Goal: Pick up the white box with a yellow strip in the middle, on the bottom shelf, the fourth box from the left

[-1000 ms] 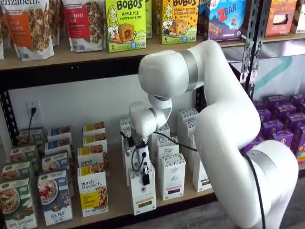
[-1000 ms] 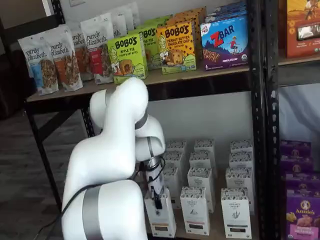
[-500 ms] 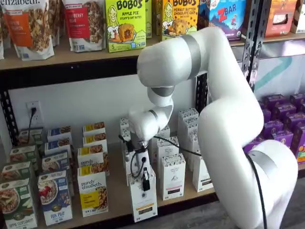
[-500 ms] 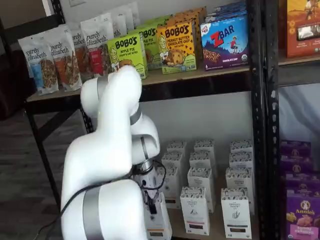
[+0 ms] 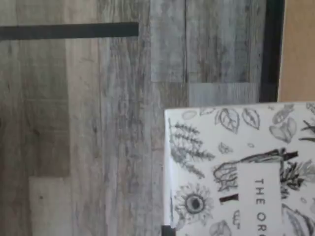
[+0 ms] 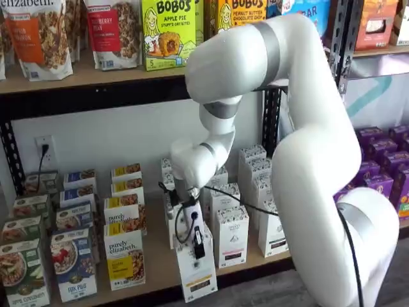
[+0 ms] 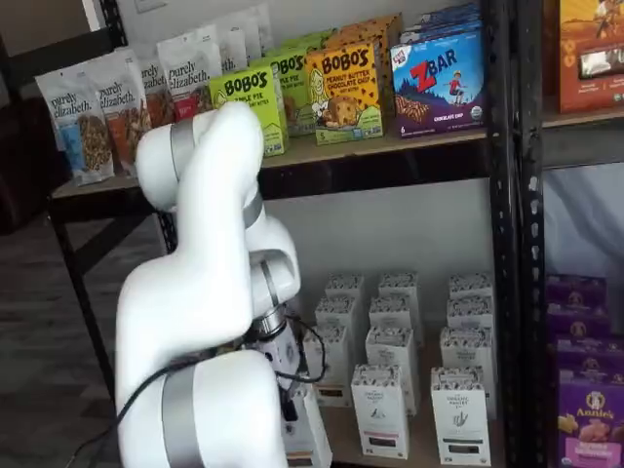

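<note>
My gripper (image 6: 195,242) is shut on the white box (image 6: 197,272), a tall narrow carton with a dark-speckled top and a dark label band low on its front. In both shelf views the box (image 7: 310,437) hangs tilted in front of the bottom shelf (image 6: 156,256), over its black front rail. The gripper's black fingers (image 7: 290,402) grip its upper part. In the wrist view the box's leaf-patterned top (image 5: 236,167) shows above grey wood flooring, with the pale shelf board (image 5: 298,49) beside it.
More white cartons (image 6: 230,235) stand in rows behind and right of the held box. A "purely elizabeth" box (image 6: 125,259) and cereal boxes (image 6: 73,263) stand to its left. Purple boxes (image 6: 377,163) fill the neighbouring bay past a black upright (image 6: 337,51).
The gripper has drawn the white box forward out of its row and higher, now tilted over the front rail. The arm's elbow has risen.
</note>
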`<state>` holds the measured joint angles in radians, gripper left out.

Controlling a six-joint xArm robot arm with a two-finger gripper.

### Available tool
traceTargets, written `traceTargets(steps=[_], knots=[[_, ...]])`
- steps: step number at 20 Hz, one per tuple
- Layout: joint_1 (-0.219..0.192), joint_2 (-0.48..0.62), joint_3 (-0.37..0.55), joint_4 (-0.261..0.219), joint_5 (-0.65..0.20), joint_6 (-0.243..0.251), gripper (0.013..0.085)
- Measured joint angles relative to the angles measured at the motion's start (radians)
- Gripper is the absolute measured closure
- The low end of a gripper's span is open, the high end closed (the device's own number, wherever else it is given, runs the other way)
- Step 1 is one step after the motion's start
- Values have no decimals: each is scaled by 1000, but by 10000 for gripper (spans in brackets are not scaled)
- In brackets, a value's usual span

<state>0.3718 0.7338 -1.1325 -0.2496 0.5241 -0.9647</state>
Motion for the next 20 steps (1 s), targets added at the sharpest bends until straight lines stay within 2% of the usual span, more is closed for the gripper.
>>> traceTargets(steps=[7,15,20], knots=[[38,-149,132,42,8,-1,490],[65,-264,195,38,54,24,490],[63,-319,217,79,86,-14,490]])
